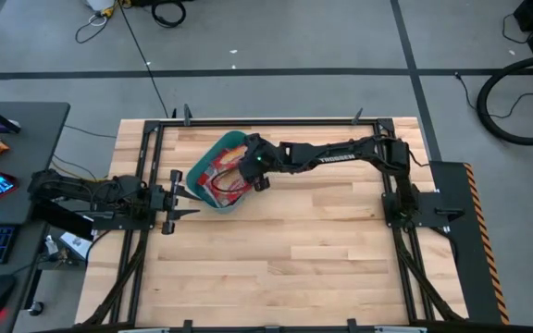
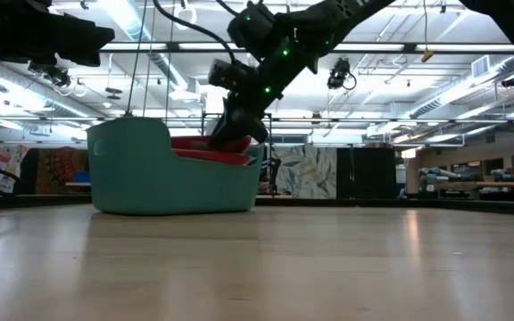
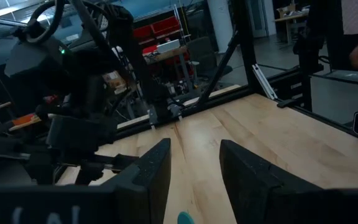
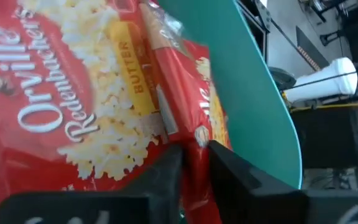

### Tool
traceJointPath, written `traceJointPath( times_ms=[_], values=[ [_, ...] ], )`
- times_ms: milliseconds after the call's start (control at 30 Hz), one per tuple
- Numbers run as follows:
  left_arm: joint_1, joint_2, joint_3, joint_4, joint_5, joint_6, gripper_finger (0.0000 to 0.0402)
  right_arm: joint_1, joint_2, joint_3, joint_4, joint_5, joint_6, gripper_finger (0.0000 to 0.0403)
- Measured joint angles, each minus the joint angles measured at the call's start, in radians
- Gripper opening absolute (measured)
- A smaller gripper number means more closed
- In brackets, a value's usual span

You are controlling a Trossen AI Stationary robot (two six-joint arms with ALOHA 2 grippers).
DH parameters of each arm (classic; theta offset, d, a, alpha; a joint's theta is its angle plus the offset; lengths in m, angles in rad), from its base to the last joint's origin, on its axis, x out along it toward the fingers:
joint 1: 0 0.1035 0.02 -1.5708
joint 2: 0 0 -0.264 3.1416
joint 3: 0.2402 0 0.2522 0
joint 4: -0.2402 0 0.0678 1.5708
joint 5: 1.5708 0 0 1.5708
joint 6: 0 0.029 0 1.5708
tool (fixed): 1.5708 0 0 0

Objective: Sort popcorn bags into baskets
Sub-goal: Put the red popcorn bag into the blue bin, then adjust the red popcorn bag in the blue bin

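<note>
We see the pale wooden slatted table (image 1: pixel 294 250) first, with the teal plastic rectangular basket (image 1: pixel 213 151) toward eleven o'clock of its middle (flat on its base in the low view). Inside lie the red flat popcorn bags (image 1: pixel 222 178), piled against one another. The right gripper (image 4: pixel 194 163) reaches into the basket, its fingers pinching the edge of one bag. The left gripper (image 3: pixel 194 163) waits at nine o'clock, fingers parted and empty.

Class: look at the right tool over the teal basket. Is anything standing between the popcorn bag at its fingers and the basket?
Nothing visible does. The right tool is inside the teal basket, its fingers straddling a popcorn bag resting on other bags.
</note>
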Motion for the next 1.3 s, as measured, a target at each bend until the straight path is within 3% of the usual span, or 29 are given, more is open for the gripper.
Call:
traceJointPath(
  times_ms=[267, 667, 1000, 1100, 1300],
  values=[
    [0.000, 0.000, 0.000, -0.001, 0.000, 0.000, 0.0142, 0.041, 0.000, 0.033, 0.011, 0.140, 0.088, 0.0149],
    [0.000, 0.000, 0.000, -0.012, 0.000, 0.000, 0.0142, 0.146, -0.001, 0.110, -0.078, 0.283, 0.172, 0.0154],
    [0.000, 0.000, 0.000, -0.013, 0.000, 0.000, 0.0142, 0.169, -0.001, 0.112, -0.315, 0.142, 0.351, 0.0154],
    [0.000, 0.000, 0.000, -0.012, 0.000, 0.000, 0.0142, 0.168, -0.001, 0.111, -0.346, 0.077, 0.382, 0.0154],
    [0.000, 0.000, 0.000, -0.012, 0.000, 0.000, 0.0142, 0.161, -0.001, 0.103, -0.341, 0.055, 0.364, 0.0154]
  ],
)
